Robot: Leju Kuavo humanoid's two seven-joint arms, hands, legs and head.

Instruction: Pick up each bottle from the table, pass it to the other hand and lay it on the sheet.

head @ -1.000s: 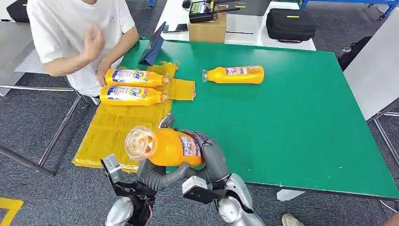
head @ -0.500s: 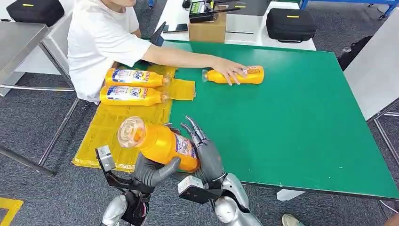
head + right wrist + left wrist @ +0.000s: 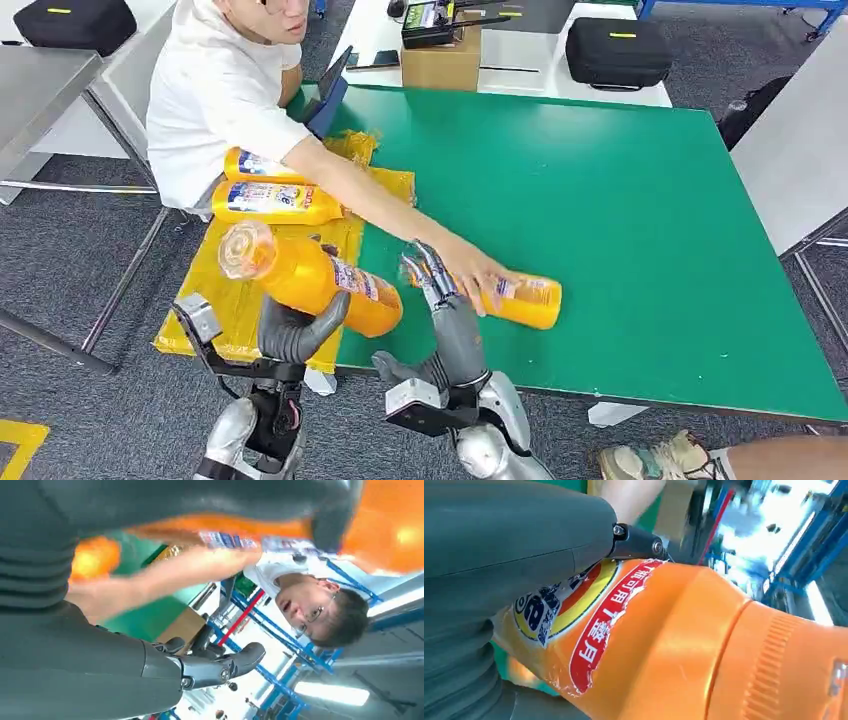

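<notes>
Two bottles [image 3: 270, 186] already lie on the yellow sheet [image 3: 240, 275] at the far left of the green bench [image 3: 640, 220], so that part of the job looks done. A third bottle [image 3: 320, 280] is in the left hand [image 3: 295, 330], whose fingers wrap its body from beneath, holding it tilted above the near end of the sheet with the cap pointing up and away from the bench; the left wrist view shows the label pressed against the hand's grey cover. Judging by this, the handover is finished and only the laying down remains for this one. The right hand [image 3: 440, 290] holds nothing, its fingers spread and pointing forward over the bench. Just beside it a person's hand [image 3: 470, 270] rests on a fourth bottle [image 3: 522, 298] lying on the bench near the front edge. That one is left to pick up, pass across and lay on the sheet.
</notes>
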